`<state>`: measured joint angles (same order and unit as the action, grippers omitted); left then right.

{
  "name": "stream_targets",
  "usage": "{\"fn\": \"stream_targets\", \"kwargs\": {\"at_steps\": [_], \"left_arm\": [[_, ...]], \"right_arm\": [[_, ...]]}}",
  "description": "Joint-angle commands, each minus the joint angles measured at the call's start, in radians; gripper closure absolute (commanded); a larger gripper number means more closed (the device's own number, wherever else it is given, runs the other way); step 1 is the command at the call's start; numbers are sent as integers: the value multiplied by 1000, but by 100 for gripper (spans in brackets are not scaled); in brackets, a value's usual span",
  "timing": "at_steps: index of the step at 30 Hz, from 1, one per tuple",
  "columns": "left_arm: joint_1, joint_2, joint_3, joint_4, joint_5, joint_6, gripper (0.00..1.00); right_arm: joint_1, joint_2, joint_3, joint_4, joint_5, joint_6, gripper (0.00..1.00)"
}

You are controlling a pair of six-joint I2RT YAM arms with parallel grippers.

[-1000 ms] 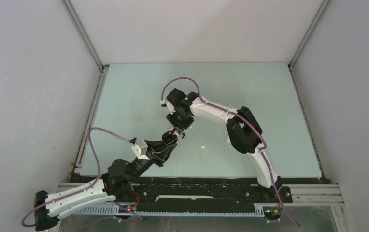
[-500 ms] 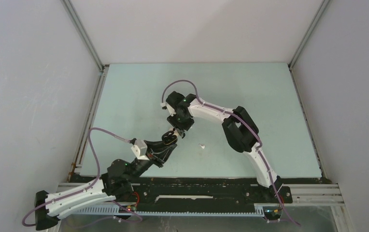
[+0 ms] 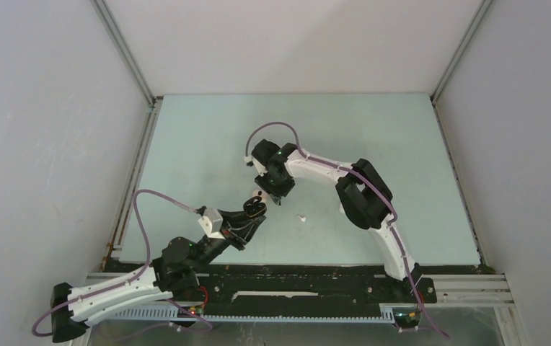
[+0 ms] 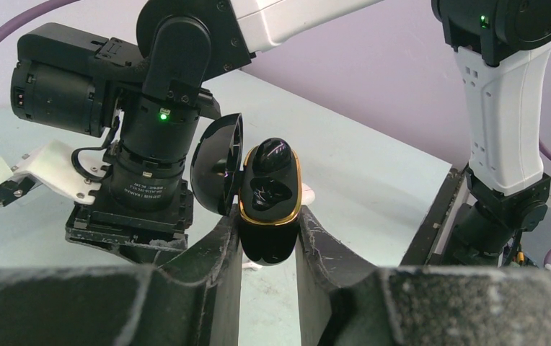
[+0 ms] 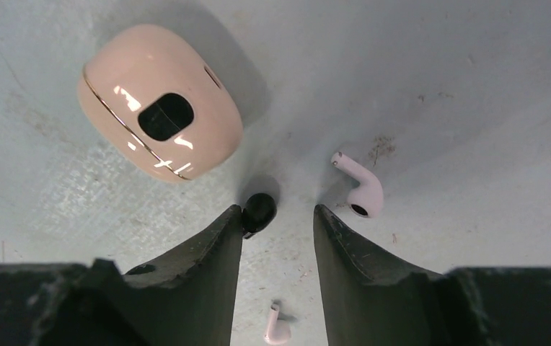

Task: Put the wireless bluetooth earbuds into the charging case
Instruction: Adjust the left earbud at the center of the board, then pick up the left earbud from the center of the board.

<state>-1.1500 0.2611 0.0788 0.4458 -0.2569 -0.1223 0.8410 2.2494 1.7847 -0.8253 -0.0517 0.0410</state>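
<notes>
L gripper [image 4: 269, 229] is clamped on the black charging case [image 4: 272, 189] at centre of the L wrist view, w/ fingers pinching its lower body from both sides. The case's gold rim faces the cam and its lid [image 4: 216, 171] hangs open toward frame left. The inside is too dark for me to tell what's seated.

R gripper [image 5: 278, 216] is partly open w/ nothing clamped. A black earbud [image 5: 259, 211] sits against the inner tip of the finger at frame left, clear of the other finger. A white earbud [image 5: 359, 189] lies on the table [image 5: 474, 108] just right of the tips. A second white earbud [image 5: 276, 331] is at bottom centre, btwn the fingers. A pink case [image 5: 161, 122] is upper left in that view.

In the top view both grippers are close together mid-table.
</notes>
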Motion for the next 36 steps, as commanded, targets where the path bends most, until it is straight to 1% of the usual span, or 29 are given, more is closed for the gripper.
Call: {"fn": "stream_targets", "kwargs": {"at_steps": [1,2,5,13,18,20,22,33,36], "left_arm": [[-7,6,24,43,10,19,100],[-7,5,23,42,11,18,100],[-8,0,25,36,11,16,100],[-11,6,29,31,15,12,100],[-13,7,33,24,16,15,100],[-14,6,34,24,16,15,100],[-14,6,33,24,17,16,100],[-16,19,33,28,18,22,100],[-16,26,33,27,19,22,100]], "right_arm": [[-2,-43,-32,12,27,-18,58],[-1,-43,-31,11,25,-22,60],[4,-41,-31,11,22,-26,61],[12,-2,24,9,1,-21,59],[19,24,57,-3,5,-21,59],[18,30,66,-5,8,-21,60],[18,34,67,-9,6,-23,64],[26,10,33,-17,36,-23,65],[26,11,22,-25,48,-23,68]]}}
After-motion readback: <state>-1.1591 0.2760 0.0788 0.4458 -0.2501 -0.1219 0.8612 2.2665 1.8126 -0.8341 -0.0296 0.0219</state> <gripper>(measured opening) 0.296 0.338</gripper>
